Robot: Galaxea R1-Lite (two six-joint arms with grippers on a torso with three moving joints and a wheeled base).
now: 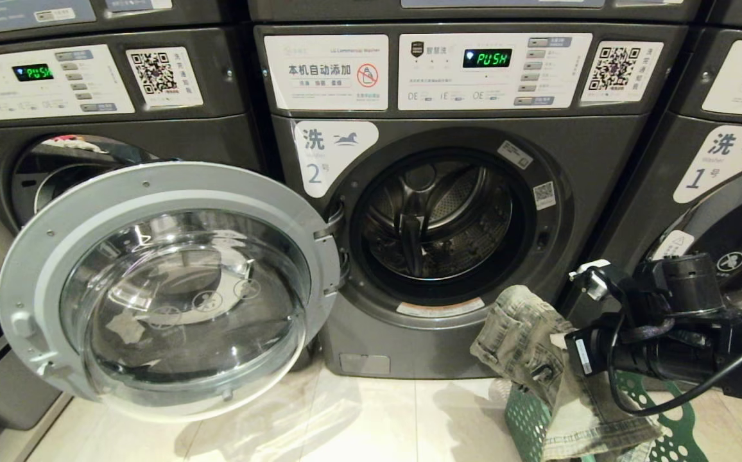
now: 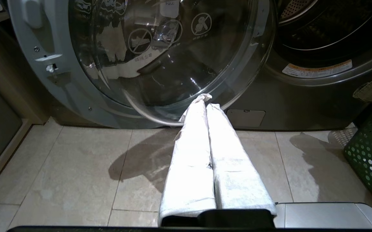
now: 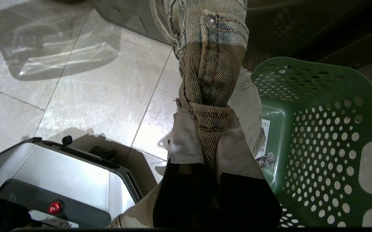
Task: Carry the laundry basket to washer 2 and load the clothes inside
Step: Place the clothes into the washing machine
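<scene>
Washer 2 point(image 1: 448, 218) stood with its round glass door point(image 1: 165, 289) swung wide to the left, the steel drum point(image 1: 438, 221) bare inside. Down at the lower right, the green laundry basket point(image 1: 528, 420) sat on the pale tiled floor point(image 1: 345, 417), just in front of the machines. The right gripper point(image 3: 210, 129) hung above the basket's rim, its fingers pinched tight on a fold of the clothes point(image 1: 525, 327), a faded denim garment with a rivet and stitched seams. The cloth was lifted clear of the basket, one end bunched up near the lower edge of the washer's opening, the rest trailing down over the basket's side. The left gripper point(image 2: 207, 103) was low near the floor, pointing at the open door, its white-wrapped fingers point(image 2: 192, 154) pressed together on nothing.
</scene>
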